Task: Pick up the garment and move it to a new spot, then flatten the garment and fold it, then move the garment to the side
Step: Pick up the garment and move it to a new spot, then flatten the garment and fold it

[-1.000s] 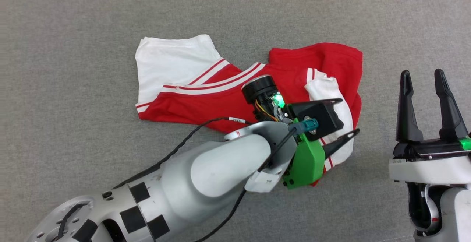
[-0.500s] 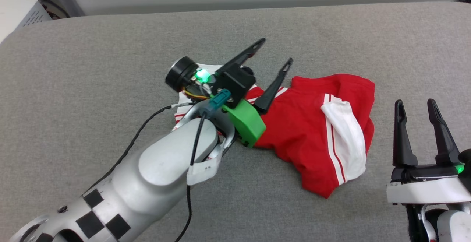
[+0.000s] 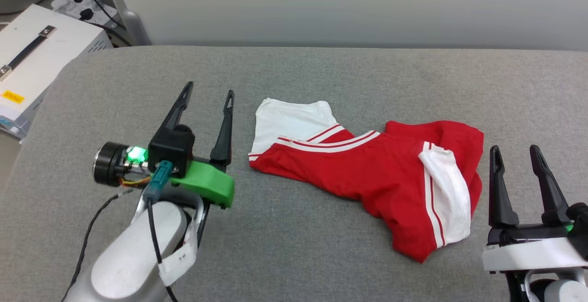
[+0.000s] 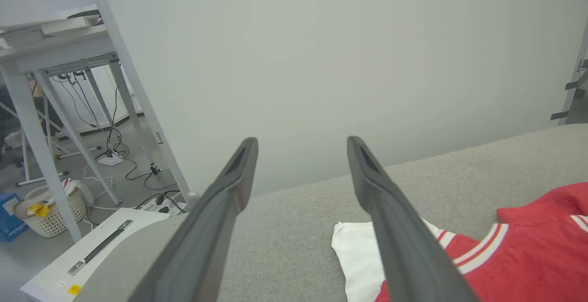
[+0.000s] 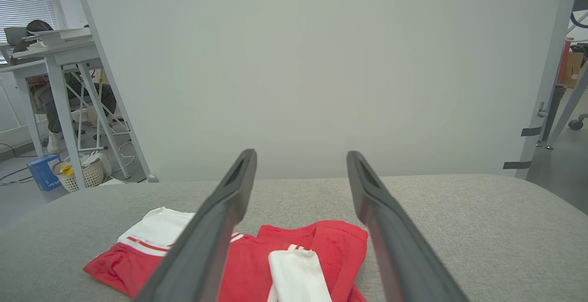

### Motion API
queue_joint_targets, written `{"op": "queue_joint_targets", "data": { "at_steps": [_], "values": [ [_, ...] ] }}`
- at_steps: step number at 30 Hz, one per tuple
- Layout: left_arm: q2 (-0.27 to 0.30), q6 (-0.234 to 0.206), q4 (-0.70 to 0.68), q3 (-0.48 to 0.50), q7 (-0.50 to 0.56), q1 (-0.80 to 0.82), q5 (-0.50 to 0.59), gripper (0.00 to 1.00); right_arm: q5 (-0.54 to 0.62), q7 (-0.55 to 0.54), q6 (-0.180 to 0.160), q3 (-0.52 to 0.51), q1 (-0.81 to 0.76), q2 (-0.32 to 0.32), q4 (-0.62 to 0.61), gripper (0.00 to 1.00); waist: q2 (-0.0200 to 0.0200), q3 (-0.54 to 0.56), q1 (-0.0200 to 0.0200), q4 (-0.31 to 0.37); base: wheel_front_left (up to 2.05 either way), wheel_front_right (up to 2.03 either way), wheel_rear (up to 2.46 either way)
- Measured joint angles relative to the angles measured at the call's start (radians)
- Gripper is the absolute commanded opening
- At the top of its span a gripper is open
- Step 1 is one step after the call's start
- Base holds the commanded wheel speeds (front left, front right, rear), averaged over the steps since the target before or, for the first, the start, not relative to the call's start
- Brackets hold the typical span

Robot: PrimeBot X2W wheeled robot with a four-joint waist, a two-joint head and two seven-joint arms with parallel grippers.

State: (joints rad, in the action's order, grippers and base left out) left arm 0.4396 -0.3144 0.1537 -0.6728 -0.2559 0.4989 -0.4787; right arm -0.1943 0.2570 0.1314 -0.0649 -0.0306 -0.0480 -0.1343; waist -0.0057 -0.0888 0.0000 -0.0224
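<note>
The garment (image 3: 367, 173) lies crumpled on the grey surface (image 3: 321, 76), red with white sleeves and striped trim; one white sleeve is folded over its right part and the chest lettering is hidden. My left gripper (image 3: 209, 95) stands open to the garment's left, apart from it, with nothing between its fingers. My right gripper (image 3: 514, 152) is open at the lower right, just beside the garment's right edge. The garment (image 4: 505, 256) appears at the lower right of the left wrist view, and the garment (image 5: 257, 256) lies under my fingers in the right wrist view.
A white box (image 3: 41, 58) with a dark handle sits off the surface's left edge, by cables and a power strip (image 3: 78, 3). A pale wall (image 3: 349, 3) runs behind. A desk (image 5: 50, 54), a person seated behind it and a basket (image 5: 82, 173) stand at left.
My left gripper has come off the garment and swung left, now open beside it. The camera has tilted up, bringing the wall and white box into view. The right gripper stays open.
</note>
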Motion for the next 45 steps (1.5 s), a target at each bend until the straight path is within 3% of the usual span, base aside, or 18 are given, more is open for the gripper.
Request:
{"op": "queue_joint_targets", "data": {
  "at_steps": [7,15,27,45],
  "values": [
    [-0.007,-0.005,-0.055,0.177,0.000,-0.240,0.072,1.00,0.009,0.000,0.000,0.008,-0.031,0.000,0.009,1.00,0.0000,0.043,0.0000,-0.020,0.00,0.00,0.00],
    [-0.081,0.083,-0.077,0.288,0.000,-0.401,0.145,1.00,0.030,0.000,0.000,0.014,-0.053,0.000,0.029,1.00,0.0000,0.067,0.0000,-0.015,0.00,0.00,0.00],
    [-0.196,0.182,-0.067,0.419,0.000,-0.509,0.246,1.00,0.042,0.000,0.000,0.030,-0.083,0.000,0.069,1.00,0.0000,0.099,0.0000,-0.016,0.00,0.00,0.00],
    [-0.281,0.268,-0.029,0.530,0.000,-0.544,0.338,1.00,0.053,0.000,0.000,0.035,-0.105,0.000,0.106,1.00,0.0000,0.100,0.0000,-0.015,0.00,0.00,0.00]
  ]
}}
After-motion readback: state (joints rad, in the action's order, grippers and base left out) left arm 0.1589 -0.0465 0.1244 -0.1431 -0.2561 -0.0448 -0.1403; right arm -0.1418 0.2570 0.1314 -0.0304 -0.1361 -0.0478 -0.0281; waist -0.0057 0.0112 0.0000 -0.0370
